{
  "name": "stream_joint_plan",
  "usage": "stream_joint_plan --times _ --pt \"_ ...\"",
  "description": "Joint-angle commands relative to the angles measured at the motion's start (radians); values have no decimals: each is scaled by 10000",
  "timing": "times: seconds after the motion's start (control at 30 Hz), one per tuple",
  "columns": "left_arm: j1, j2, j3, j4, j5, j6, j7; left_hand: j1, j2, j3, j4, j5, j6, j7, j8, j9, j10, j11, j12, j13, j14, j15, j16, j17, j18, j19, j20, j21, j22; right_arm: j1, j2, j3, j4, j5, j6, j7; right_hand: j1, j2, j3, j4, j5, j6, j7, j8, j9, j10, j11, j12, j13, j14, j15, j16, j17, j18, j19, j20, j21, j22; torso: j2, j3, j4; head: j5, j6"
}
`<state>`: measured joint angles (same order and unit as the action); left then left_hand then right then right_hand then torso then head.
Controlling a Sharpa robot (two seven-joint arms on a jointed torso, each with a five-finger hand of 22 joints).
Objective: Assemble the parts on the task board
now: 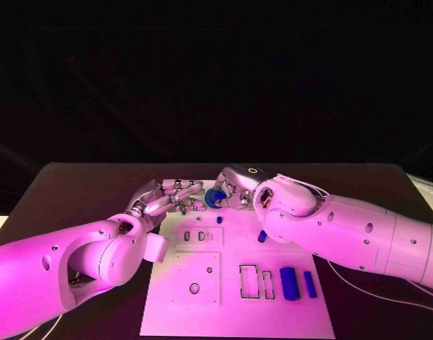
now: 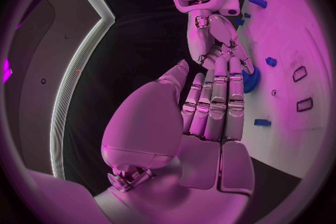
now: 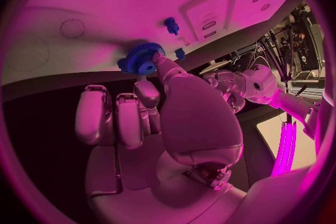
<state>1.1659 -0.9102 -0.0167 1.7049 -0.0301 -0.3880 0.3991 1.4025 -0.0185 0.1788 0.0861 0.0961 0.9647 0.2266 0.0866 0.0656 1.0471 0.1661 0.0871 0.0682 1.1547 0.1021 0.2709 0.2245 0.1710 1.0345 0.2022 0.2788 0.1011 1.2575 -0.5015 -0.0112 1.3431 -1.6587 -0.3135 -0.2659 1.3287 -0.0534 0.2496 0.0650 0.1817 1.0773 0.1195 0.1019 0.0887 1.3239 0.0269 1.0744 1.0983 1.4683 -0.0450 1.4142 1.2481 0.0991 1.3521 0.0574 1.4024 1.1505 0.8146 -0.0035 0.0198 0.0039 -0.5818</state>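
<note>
I see my right hand (image 1: 239,190) pinching a blue gear (image 3: 142,58) at the white board's (image 1: 239,304) far edge, left hand (image 1: 167,199) just beside, fingers (image 2: 218,102) straight, together, holding nothing, more blue parts (image 1: 289,283) on the board

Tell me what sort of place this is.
Probably a robotics test bench: a black table bearing a white task board with cut-out slots and small blue parts, a blue gear at the right hand, dark backdrop behind.

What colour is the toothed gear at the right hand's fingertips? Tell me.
Blue; the gear shows best in the right wrist view.
</note>
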Motion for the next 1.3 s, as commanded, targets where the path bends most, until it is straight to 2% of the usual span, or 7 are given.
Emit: stream_joint_plan --times 0.03,0.23,0.53,0.77,1.0,1.17,1.3 --pt "5 24 6 15 26 196 54 46 42 -1 -44 55 -29 44 -65 2 -44 11 -62 -7 -99 -5 65 10 106 7 41 -33 -14 -9 55 -9 -114 -155 18 117 -209 -213 159 116 0 -231 52 -235 1 -434 75 -627 -524 448 40 -68 -33 -121 -54 66 -7 -68 -2 -8 1 8 18" --pt "6 18 6 8 26 193 44 46 42 -1 -44 55 -29 44 -65 2 -44 11 -62 -7 -99 -5 65 10 106 7 41 -33 -14 -10 143 -16 -227 -153 34 218 -330 -453 176 115 6 -860 236 -404 -140 -1062 248 -1623 -1355 415 196 -147 -140 -88 -160 217 -81 -229 -2 -2 -4 30 9" --pt "6 12 6 22 26 196 37 46 42 -1 -44 55 -29 44 -65 2 -44 11 -62 -7 -99 -5 65 10 106 7 41 -33 -14 -9 168 -23 -237 -145 148 266 -418 -524 132 153 12 -1023 268 -390 -167 -1206 287 -1872 -1568 391 233 -207 -227 -64 -225 264 -131 -333 -6 -3 -5 25 -12" --pt "7 -11 6 24 26 196 37 46 42 -1 -44 55 -29 44 -65 2 -44 11 -62 -7 -99 -5 65 10 106 7 41 -33 -14 -10 -176 -24 63 -102 -172 312 -507 -550 76 208 68 -1022 265 -359 -159 -1154 289 -1816 -1524 390 242 -217 -229 -65 -218 281 -128 -318 -7 9 -11 25 -27" --pt "7 -60 6 2 26 201 46 42 35 11 -59 51 -24 44 -64 4 -37 10 -60 -5 -107 -5 72 20 104 8 40 -34 -14 6 -1175 16 852 316 -703 560 -527 -550 58 235 267 -955 245 -315 -137 -1025 270 -1643 -1380 394 231 -222 -228 -70 -192 283 -111 -278 -23 16 -28 41 -25" --pt "6 -141 6 -23 26 206 70 41 34 13 -62 51 -24 44 -64 4 -36 10 -60 -5 -108 -5 74 21 104 7 40 -34 -14 107 -2514 97 1579 1529 -997 1667 -482 -598 48 202 384 -922 238 -300 -128 -919 260 -1473 -1231 395 222 -231 -234 -75 -179 278 -100 -253 -43 33 -96 54 -19" --pt "6 -179 6 -55 26 205 79 46 34 21 -70 52 -20 42 -62 6 -31 8 -58 -4 -107 -7 78 25 105 8 39 -33 -14 183 -3303 129 1726 2352 -818 2709 -353 -632 72 112 439 -891 232 -289 -121 -909 250 -1447 -1206 401 214 -216 -195 -80 -173 273 -92 -229 -67 73 -157 78 -13"
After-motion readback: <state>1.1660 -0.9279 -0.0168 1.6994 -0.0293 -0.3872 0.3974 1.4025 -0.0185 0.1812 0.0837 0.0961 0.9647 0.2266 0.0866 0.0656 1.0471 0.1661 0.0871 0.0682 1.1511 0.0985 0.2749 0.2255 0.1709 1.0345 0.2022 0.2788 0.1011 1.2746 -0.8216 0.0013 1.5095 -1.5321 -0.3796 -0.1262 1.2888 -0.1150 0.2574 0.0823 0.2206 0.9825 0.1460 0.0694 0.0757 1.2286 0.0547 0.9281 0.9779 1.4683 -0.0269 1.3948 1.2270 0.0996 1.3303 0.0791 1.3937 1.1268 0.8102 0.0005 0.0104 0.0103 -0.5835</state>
